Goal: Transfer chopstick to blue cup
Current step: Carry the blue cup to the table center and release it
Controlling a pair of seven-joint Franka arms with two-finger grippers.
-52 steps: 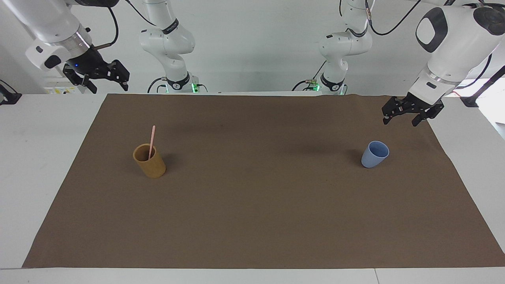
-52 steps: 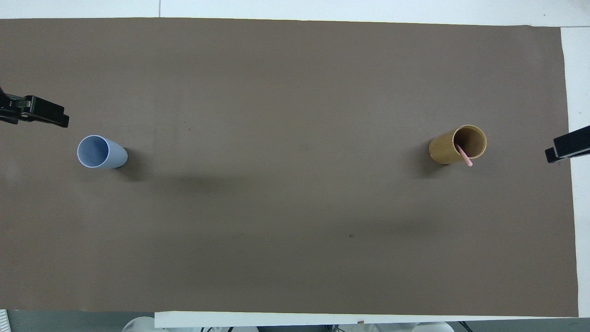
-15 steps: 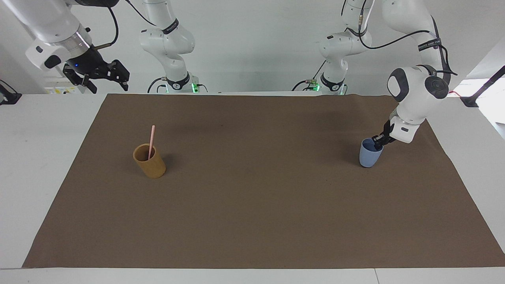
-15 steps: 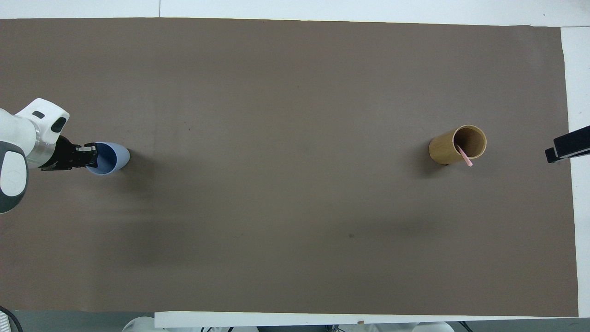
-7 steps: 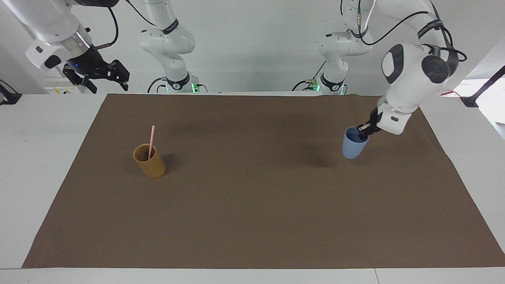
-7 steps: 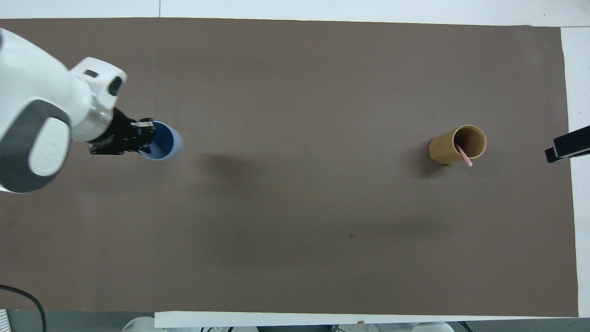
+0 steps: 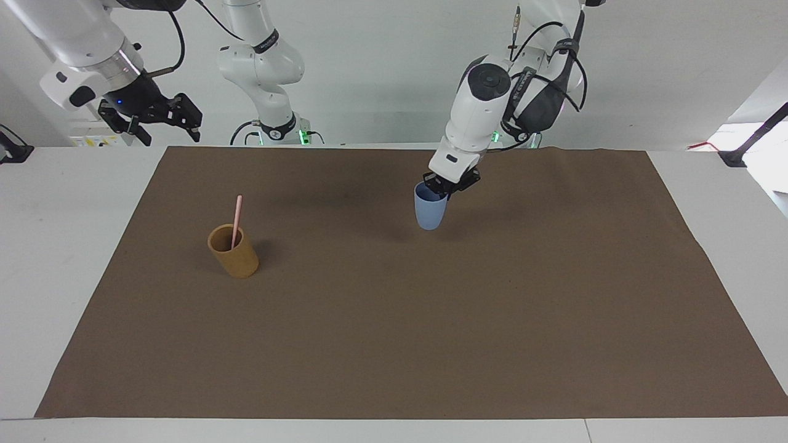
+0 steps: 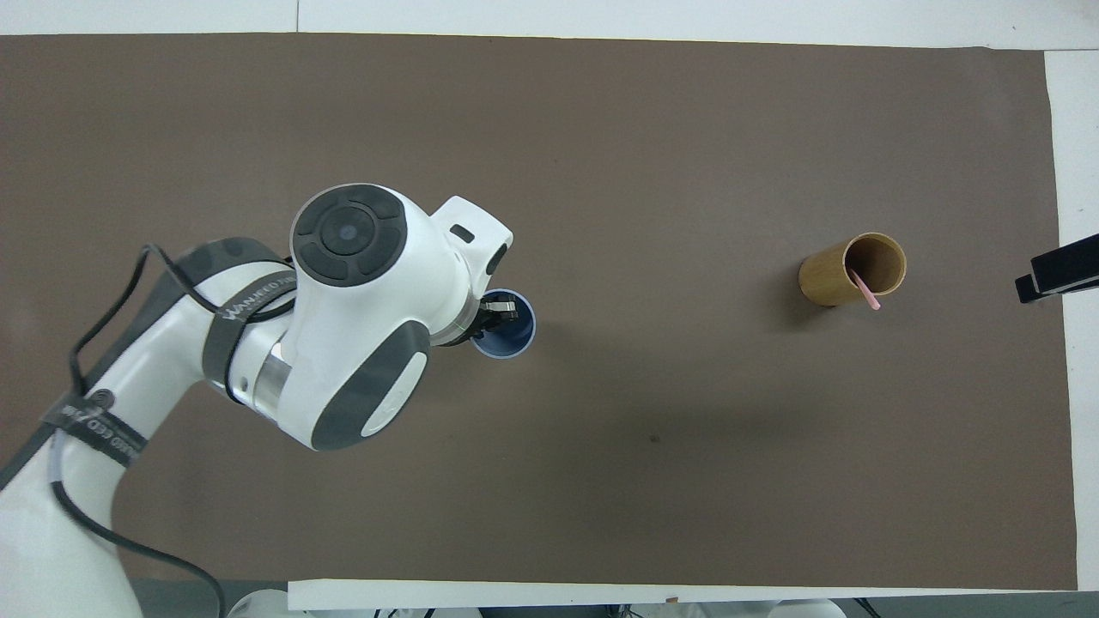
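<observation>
My left gripper (image 7: 444,186) (image 8: 496,311) is shut on the rim of the blue cup (image 7: 429,211) (image 8: 513,340) and holds it upright over the middle of the brown mat, its base well clear of the mat. The pale pink chopstick (image 7: 236,221) (image 8: 865,290) leans inside the tan-brown cup (image 7: 234,253) (image 8: 837,273), which stands toward the right arm's end of the table. My right gripper (image 7: 161,117) waits open in the air over the table's edge at that end; only its tip (image 8: 1049,276) shows in the overhead view.
A brown mat (image 7: 394,344) (image 8: 652,129) covers most of the white table (image 7: 61,234). The two arm bases (image 7: 271,123) (image 7: 517,123) stand at the robots' edge of the table.
My left arm has carried the blue cup from the left arm's end of the table to the middle of the mat. The right arm, tan cup and chopstick have not moved.
</observation>
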